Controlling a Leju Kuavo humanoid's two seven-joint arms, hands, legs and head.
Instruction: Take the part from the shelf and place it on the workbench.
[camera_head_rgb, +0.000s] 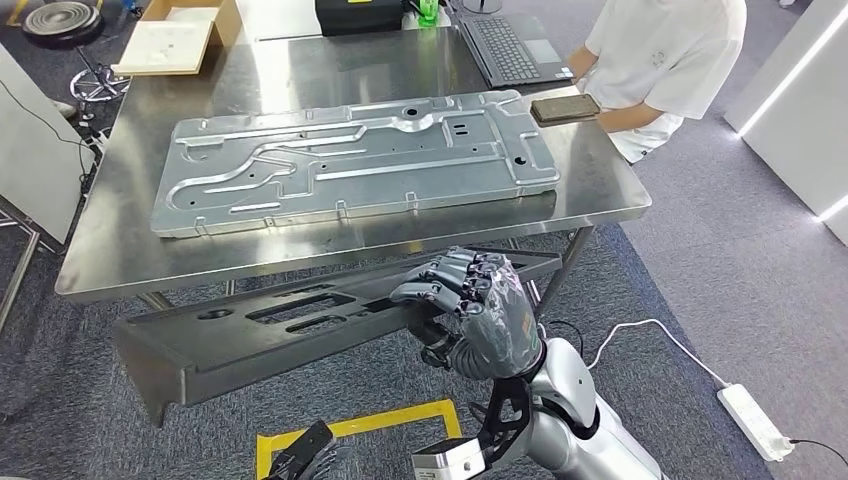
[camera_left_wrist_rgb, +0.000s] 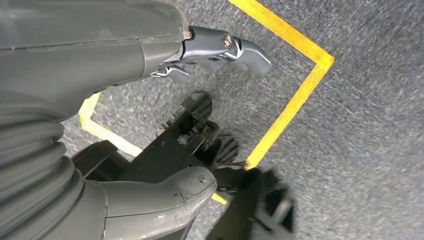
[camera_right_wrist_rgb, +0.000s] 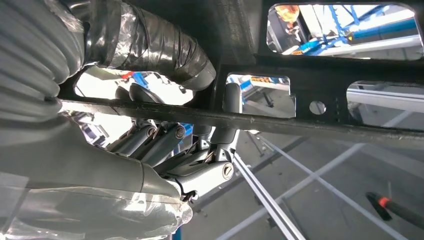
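Part (camera_head_rgb: 300, 325), one long dark slotted piece, sits gripped in my right hand (camera_head_rgb: 475, 305) just short of the bench (camera_head_rgb: 110, 250). One silver panel (camera_head_rgb: 350, 165) lies there. Left hand (camera_left_wrist_rgb: 200, 60) hangs with nothing in it, fingers apart. No readable writing.

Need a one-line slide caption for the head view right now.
Right hand grips the long dark part just short of the steel workbench, where a stamped metal panel lies.
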